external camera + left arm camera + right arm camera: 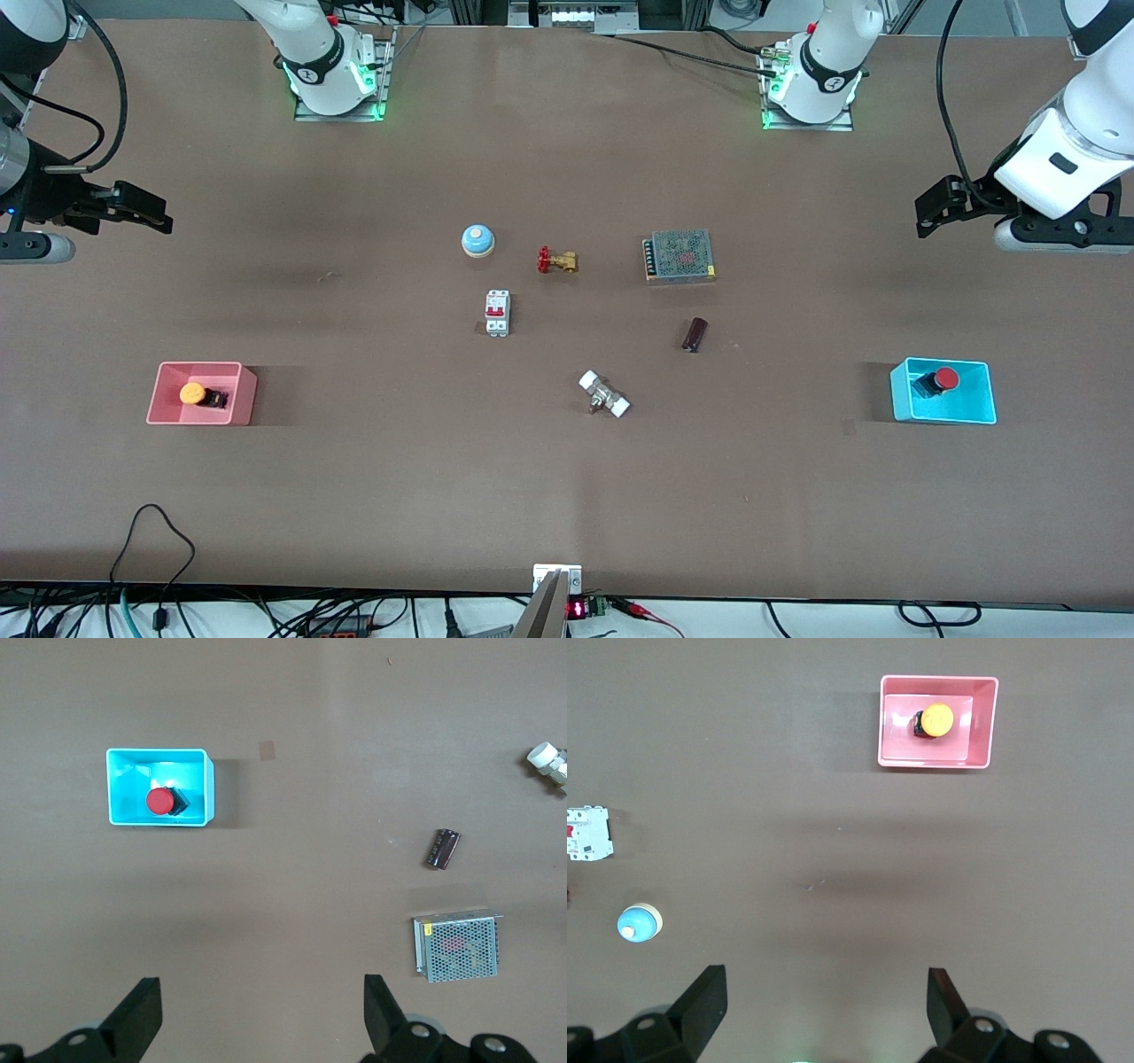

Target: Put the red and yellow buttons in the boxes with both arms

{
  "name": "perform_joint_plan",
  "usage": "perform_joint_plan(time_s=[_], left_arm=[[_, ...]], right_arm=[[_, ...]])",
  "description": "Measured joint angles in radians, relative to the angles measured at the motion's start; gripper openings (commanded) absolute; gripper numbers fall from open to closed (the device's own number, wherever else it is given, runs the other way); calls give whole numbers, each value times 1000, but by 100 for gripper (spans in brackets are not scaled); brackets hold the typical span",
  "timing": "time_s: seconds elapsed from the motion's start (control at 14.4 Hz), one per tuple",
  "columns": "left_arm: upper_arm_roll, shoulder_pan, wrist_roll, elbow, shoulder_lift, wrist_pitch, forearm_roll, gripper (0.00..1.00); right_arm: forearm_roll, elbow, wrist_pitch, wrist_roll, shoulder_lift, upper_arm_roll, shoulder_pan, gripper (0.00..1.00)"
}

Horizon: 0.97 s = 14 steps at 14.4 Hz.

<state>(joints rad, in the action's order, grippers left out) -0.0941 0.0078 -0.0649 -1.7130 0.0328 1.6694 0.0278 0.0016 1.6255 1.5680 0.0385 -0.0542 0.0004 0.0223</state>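
Note:
The yellow button (194, 393) lies in the pink box (168, 413) toward the right arm's end of the table; both show in the right wrist view, button (935, 720) in box (895, 755). The red button (944, 379) lies in the cyan box (974, 412) toward the left arm's end; the left wrist view shows the button (160, 802) in the box (195, 762). My right gripper (146, 213) (826, 992) is open and empty, raised over bare table. My left gripper (937, 208) (263, 1001) is open and empty, raised over bare table.
In the middle of the table stand a blue dome (477, 240), a brass valve with a red handle (556, 260), a white breaker (497, 313), a mesh power supply (680, 256), a dark cylinder (695, 334) and a white-capped fitting (604, 394).

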Motion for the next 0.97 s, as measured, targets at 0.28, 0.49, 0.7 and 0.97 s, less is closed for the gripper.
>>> perform_joint_plan(time_s=[0.28, 0.49, 0.7, 0.97], left_arm=[[0, -1, 1, 0, 0, 0, 0, 100], [0, -2, 1, 0, 0, -1, 0, 100], [0, -2, 1, 0, 0, -1, 0, 100], [0, -2, 1, 0, 0, -1, 0, 100]], right_arm=[[0, 0, 0, 0, 0, 0, -11, 100], [0, 0, 0, -3, 0, -7, -37, 100], [0, 0, 0, -4, -1, -16, -50, 100], [0, 0, 0, -4, -1, -21, -56, 100]])
